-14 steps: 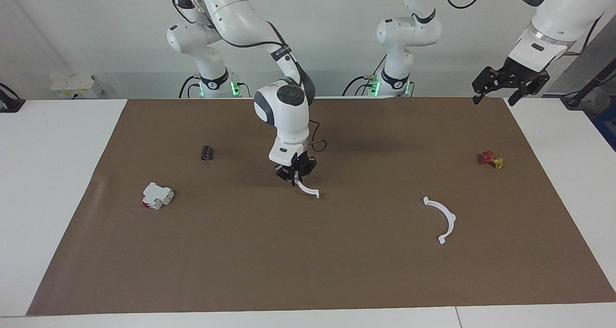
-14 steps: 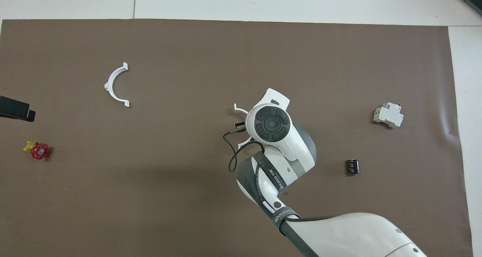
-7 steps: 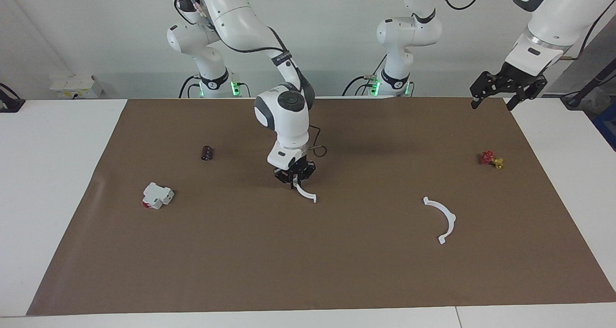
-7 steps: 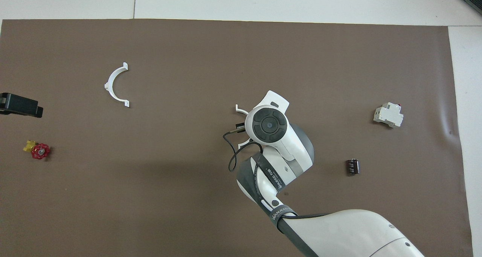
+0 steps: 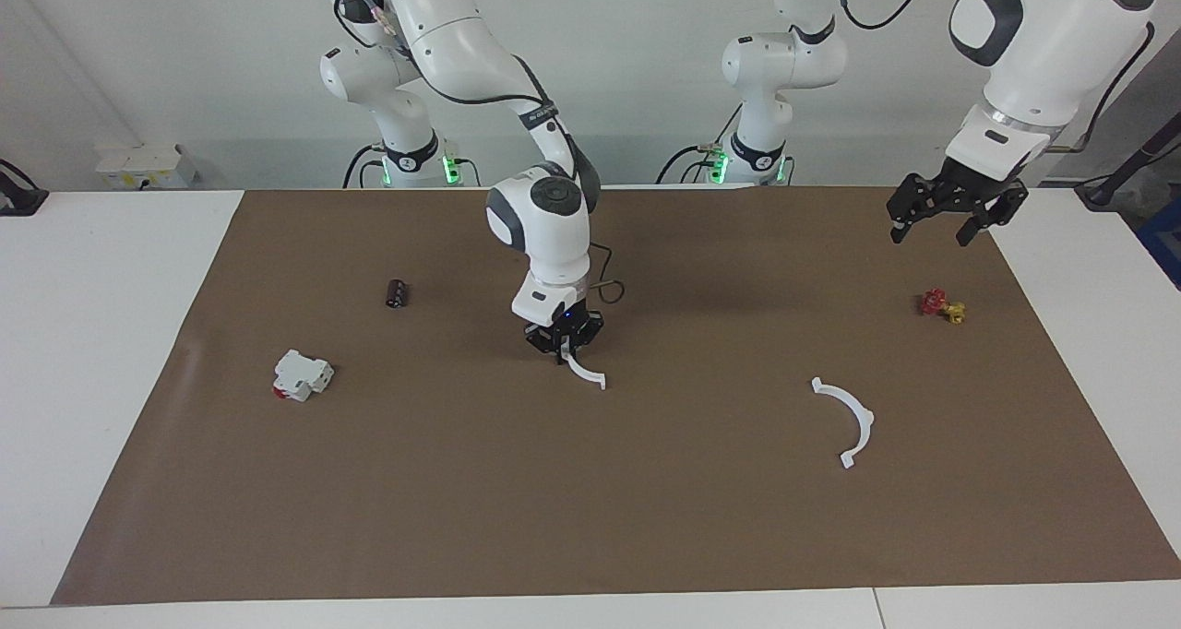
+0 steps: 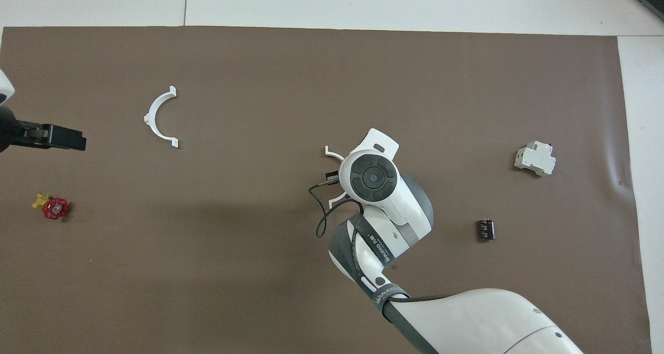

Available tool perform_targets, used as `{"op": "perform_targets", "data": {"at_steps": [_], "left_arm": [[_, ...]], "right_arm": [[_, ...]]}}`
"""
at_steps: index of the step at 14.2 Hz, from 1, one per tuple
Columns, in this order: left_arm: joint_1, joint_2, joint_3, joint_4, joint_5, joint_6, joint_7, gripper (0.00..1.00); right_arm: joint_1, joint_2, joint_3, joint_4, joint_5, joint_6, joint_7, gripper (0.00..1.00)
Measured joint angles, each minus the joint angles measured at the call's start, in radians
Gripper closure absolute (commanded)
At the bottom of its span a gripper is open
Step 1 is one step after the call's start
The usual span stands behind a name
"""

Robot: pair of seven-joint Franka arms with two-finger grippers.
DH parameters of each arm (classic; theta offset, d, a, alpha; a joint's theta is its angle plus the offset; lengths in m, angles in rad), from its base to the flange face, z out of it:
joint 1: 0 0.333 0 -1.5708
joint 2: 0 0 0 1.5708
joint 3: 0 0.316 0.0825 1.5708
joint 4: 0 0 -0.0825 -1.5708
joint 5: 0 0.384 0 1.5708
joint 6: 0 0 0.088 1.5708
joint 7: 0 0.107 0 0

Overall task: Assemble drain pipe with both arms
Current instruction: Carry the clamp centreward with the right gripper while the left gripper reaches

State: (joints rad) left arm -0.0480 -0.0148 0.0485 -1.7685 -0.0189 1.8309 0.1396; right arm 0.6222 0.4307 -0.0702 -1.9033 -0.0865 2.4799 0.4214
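Right gripper (image 5: 565,351) is letting go of one arc (image 5: 588,374) at mat centre — left gripper (image 5: 941,226), fingers spread, hangs at 2 o'clock over the mat (image 5: 461,481).

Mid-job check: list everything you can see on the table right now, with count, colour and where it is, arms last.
held half-ring arc: 1, white, at the mat's middle, in the right gripper
free half-ring arc: 1, white, flat on the mat toward the left arm's end
boxy block: 1, white with a red part, toward the right arm's end
small cylinder: 1, dark, nearer the robots than the boxy block
valve-like piece: 1, red and yellow, toward the left arm's end, nearer the robots than the free half-ring arc
mat: 1, brown, covering the table's middle
right gripper: 1, black, low at the mat's middle, starting to open around the held half-ring arc
left gripper: 1, black, open, raised over the mat near the valve-like piece
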Motion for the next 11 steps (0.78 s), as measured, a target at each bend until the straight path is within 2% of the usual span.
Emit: {"op": "perform_targets", "data": {"at_steps": [5,7,11], "left_arm": [[0.000,0.149,-0.004,-0.024,-0.001,0.183,0.000,0.09],[0.000,0.203,-0.006,-0.025,-0.001,0.250,0.000,0.11],[0.000,0.302,-0.005,-0.021,-0.034,0.382,-0.003,0.13]], "right_arm": [[-0.007,-0.023,-0.006,0.009,0.000,-0.007,0.016,0.00],[-0.036,-0.079,-0.008,0.021,0.006,-0.060,0.043,0.00],[-0.163,-0.252,-0.010,0.031,0.026,-0.234,0.047,0.00]]}}
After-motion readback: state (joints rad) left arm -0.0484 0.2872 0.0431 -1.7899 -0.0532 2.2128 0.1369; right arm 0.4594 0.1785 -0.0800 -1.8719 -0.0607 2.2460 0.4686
